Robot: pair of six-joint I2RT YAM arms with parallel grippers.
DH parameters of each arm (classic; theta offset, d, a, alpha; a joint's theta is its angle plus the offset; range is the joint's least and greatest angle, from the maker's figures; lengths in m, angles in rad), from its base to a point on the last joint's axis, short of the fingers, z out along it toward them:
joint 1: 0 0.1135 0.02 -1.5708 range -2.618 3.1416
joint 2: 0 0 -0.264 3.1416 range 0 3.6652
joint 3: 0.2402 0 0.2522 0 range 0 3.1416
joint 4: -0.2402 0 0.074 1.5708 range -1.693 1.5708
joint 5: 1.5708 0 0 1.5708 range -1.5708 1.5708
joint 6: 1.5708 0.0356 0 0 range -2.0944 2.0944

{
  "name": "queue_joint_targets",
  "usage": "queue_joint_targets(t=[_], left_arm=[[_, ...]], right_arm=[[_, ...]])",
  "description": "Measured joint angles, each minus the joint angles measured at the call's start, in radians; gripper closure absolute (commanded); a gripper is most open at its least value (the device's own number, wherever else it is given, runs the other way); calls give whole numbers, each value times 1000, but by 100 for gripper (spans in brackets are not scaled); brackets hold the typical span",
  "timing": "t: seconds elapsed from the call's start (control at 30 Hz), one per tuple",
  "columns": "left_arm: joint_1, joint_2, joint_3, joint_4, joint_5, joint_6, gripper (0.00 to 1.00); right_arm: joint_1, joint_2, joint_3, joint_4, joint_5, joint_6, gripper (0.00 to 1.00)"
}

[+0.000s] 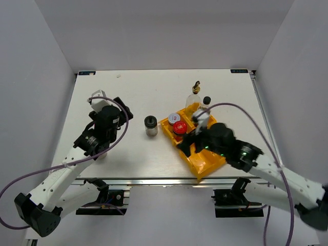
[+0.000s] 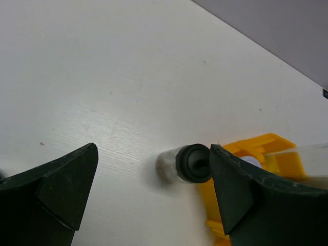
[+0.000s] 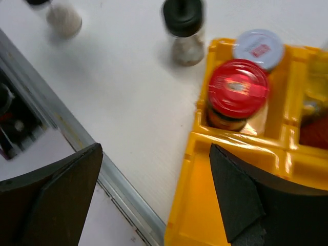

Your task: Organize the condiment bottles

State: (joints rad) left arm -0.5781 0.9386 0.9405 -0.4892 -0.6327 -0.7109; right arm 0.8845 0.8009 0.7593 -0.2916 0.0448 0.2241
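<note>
Fingers (image 2: 56, 189) of the left gripper (image 2: 154, 148) stand spread wide and hold nothing, with only bare counter (image 2: 102, 77) in the gap. The black-lidded shaker (image 2: 187, 164) stands on the counter ahead of them, beyond the tips and touching neither. It is much nearer the finger at the right of the wrist view, whose tip comes just beside its lid there. Past that same finger shows a corner of the yellow tray (image 2: 256, 146). The right gripper (image 3: 156, 148) also has its fingers (image 3: 241, 205) parted and empty, hanging over the tray's near corner where the rim meets the counter. Ahead of the finger at the right of that view, the red-lidded jar (image 3: 237, 89) sits upright in a tray compartment, clear of the tip. Just beyond it is the white-lidded jar (image 3: 259, 46) with a red label, and I cannot tell whether the two share a compartment. The black-lidded shaker stands farther ahead, roughly in line with the gap between the right fingers, on the counter just outside the tray wall. Well off to the left finger's side stands a pale-filled shaker (image 3: 64, 20), blurred. From above, the gold-spouted glass bottle (image 1: 193, 95) and the black-capped bottle (image 1: 206, 102) stand close together beyond the right fingers, at the tray's far end. Whether the black-capped one is inside the tray cannot be told.
</note>
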Motion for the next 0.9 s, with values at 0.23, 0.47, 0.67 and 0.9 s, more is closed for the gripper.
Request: queue_joint_targets(t=[0.23, 0.47, 0.67, 0.9], left_arm=[[0, -27, -30, -90, -94, -66, 2], [0, -77, -80, -99, -120, -82, 2], [0, -77, -84, -100, -126, -83, 2], [0, -77, -84, -100, -136, -83, 2]], right_arm=[[294, 473, 280, 42, 336, -93, 11], [259, 753, 443, 96, 474, -139, 11], [186, 906, 541, 129, 415, -153, 10], [116, 1023, 591, 169, 319, -154, 11]])
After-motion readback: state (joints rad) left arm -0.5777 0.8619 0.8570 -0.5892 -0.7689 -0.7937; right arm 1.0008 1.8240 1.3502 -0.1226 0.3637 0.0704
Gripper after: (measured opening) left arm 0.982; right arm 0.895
